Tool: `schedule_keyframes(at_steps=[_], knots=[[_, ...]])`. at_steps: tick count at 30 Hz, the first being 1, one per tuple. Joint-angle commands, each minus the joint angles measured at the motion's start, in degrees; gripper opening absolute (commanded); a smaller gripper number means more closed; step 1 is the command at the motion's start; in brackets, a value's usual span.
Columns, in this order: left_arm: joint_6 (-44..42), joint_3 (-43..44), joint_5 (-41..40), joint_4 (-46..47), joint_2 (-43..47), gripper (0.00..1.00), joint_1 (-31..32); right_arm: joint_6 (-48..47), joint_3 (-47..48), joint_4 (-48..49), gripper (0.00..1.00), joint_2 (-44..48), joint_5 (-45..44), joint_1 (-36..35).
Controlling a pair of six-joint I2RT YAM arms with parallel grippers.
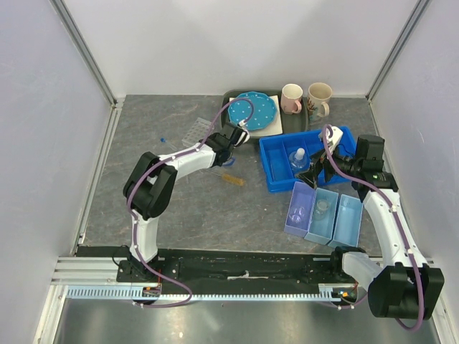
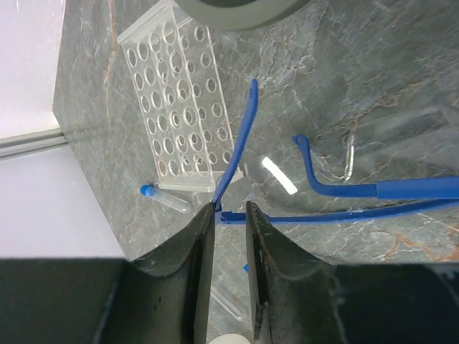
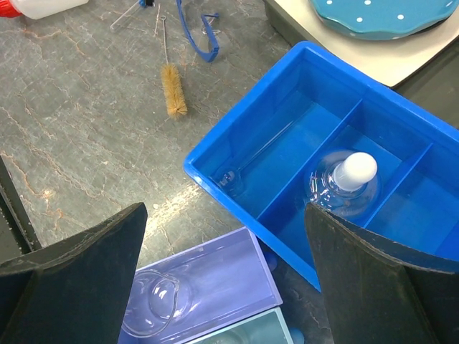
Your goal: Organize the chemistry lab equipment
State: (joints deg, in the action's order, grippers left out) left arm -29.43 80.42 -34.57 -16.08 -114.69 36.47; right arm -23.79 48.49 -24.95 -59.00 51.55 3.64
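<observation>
Mugs (image 1: 292, 98) two, pale bins (image 1: 349, 223) three, rack (image 2: 183, 107) one.

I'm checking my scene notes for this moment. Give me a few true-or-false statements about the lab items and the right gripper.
1. The right gripper stands wide open. True.
2. A clear round flask with a white stopper sits in the blue divided plastic tray. True.
3. The clear acrylic test-tube rack is full of tubes. False: its holes are empty, and a blue-capped tube lies on the table beside it.
4. The tan-bristled wire brush lies inside the blue tray. False: it lies on the grey table, outside the tray.
</observation>
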Motion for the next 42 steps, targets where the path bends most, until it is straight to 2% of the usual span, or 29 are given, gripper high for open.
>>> schedule_keyframes(at_steps=[1, 15, 21, 28, 34, 38, 40, 42], knots=[[-0.81, -0.09, -1.64, 3.85, 4.03, 0.3, 1.5, -0.82, 1.52, 0.43, 0.98, -0.41, 0.31, 0.14], [-3.35, 2.28, -4.72, 6.23, -1.23, 0.32, -0.08, -1.26, 1.26, 0.43, 0.98, -1.46, -0.13, 0.14], [-3.79, 3.51, -2.79, 6.15, -2.55, 0.35, -0.87, -1.35, 1.26, 0.34, 0.98, -1.73, -0.13, 0.05], [-3.7, 6.05, -1.38, 5.88, -5.36, 0.35, -1.31, -1.43, 1.26, 0.43, 0.98, -1.99, -0.31, 0.05], [-4.23, 7.29, -1.21, 6.49, -7.3, 0.27, -1.58, -1.61, 1.26, 0.34, 0.98, -2.17, -0.4, 0.05], [-4.32, 6.68, -1.38, 6.67, -7.39, 0.07, -1.58, -1.61, 1.26, 0.25, 0.98, -2.17, -0.4, 0.05], [-4.15, 5.89, -1.73, 6.94, -6.69, 0.02, -1.58, -1.61, 1.26, 0.34, 0.98, -2.08, -0.4, 0.05], [-3.97, 5.19, -1.91, 7.11, -5.72, 0.02, -1.58, -1.7, 1.26, 0.25, 0.98, -2.26, -0.4, 0.05]])
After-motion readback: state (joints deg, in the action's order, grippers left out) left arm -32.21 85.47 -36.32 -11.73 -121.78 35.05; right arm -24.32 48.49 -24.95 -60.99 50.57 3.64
